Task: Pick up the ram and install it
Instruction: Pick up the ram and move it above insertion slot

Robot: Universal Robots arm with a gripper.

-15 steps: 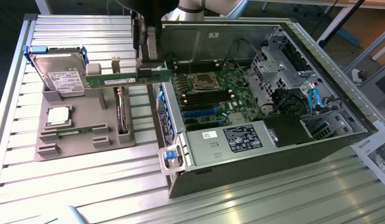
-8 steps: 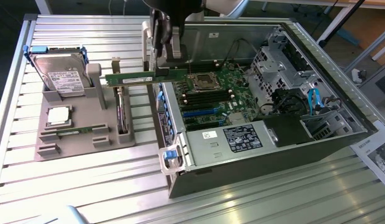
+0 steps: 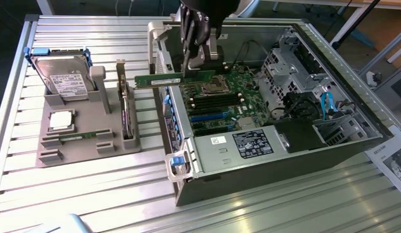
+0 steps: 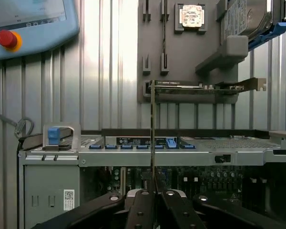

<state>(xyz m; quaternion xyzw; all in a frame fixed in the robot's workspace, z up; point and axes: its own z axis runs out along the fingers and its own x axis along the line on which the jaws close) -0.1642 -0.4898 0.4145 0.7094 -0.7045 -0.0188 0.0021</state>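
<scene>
1. The ram (image 3: 175, 79) is in the air at the upper centre of the exterior view. It is a slim green stick held level, with its long edge horizontal.
2. The gripper (image 3: 187, 72) comes down from the top of the frame with its jaws nearly closed, pinching the ram by its upper edge. I judge that this leaves the lower contact edge free to meet a socket.
3. In the wrist view the stick sits edge-on between the two dark fingers, so the grip looks centred and straight rather than skewed.
4. The ram straddles the wall of the open computer case (image 3: 265, 170) on the exterior view's left. One end is outside the case and the other is over the motherboard (image 3: 242, 80).
5. Just beyond it lie the black memory slots (image 3: 217, 100). The stick looks roughly parallel to them but well above, and it is not seated.
6. Out on the exterior view's left, the grey fixture tray (image 3: 84, 148) holds the other parts apart for easy picking: the hard drive (image 3: 64, 75), the processor chip (image 3: 61, 120) and the expansion card (image 3: 126, 114).
</scene>
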